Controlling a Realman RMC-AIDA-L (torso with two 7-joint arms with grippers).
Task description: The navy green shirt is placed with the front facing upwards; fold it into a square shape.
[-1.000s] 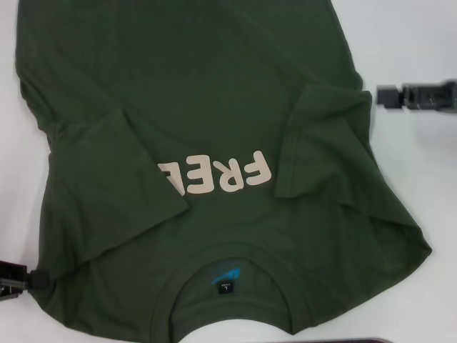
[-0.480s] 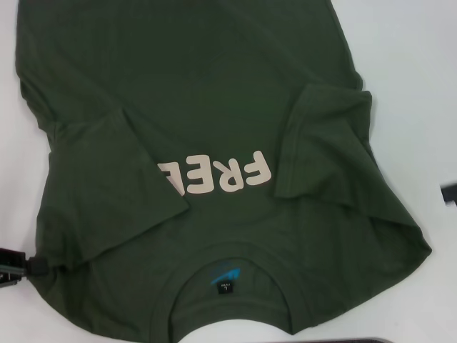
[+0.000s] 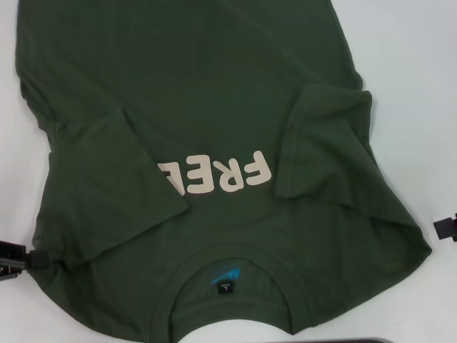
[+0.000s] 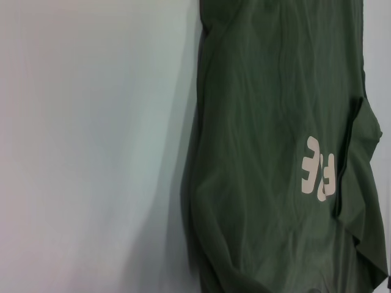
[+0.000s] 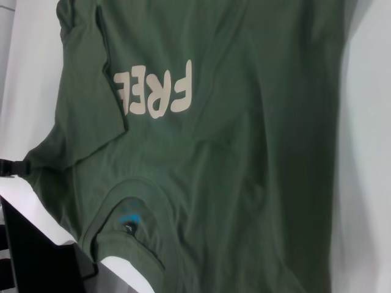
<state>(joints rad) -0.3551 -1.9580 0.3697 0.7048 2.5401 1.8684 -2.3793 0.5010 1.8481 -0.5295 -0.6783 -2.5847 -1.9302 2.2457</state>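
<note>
Shirt: the navy green shirt (image 3: 207,164) is lying front up on the white table (image 3: 407,57), collar (image 3: 232,250) nearest the robot, both sleeves already folded inward over the chest so the cream lettering (image 3: 214,174) is partly covered on its left end.

Change: the right gripper (image 3: 446,229) is now showing at the right edge of the head view beside the shirt's right shoulder, where a second ago it was hanging farther up beside the folded right sleeve, and half a second ago was only a sliver at the edge.

Meaning: the sleeve folds are looking done; the right arm is probably lining up with the shoulder end for the lengthwise fold, though that is a judgement.

Left gripper: the left gripper (image 3: 14,264) is sitting at the shirt's left shoulder edge, about where it was a second ago, touching or just beside the cloth.

Fingers: the left gripper is clenched, but I cannot tell whether the right one is clenched or released; only dark stubs are showing.

Hidden: the hem is running off the top of the head view, the lettering's last characters are tucked under the left sleeve, and neither wrist view is showing its own fingers.
</note>
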